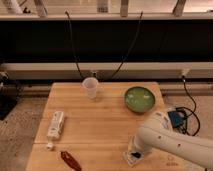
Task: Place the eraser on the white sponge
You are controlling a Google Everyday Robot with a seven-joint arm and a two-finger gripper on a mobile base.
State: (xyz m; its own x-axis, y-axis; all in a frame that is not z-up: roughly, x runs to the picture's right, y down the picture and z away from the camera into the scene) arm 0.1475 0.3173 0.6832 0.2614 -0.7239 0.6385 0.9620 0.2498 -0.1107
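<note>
My gripper [134, 156] is at the end of the white arm [165, 140], low over the table's front right. It sits on or just above a small whitish block, the white sponge [130, 148], which it partly covers. A small dark patch shows at the gripper's tip; I cannot tell whether it is the eraser. A tiny white piece [49, 146] lies near the front left edge.
On the wooden table [105, 125] are a clear cup [90, 88] at the back middle, a green bowl [139, 98] at the back right, a long white packet [55, 124] at the left and a red-brown object [70, 160] at the front left. Cables hang behind.
</note>
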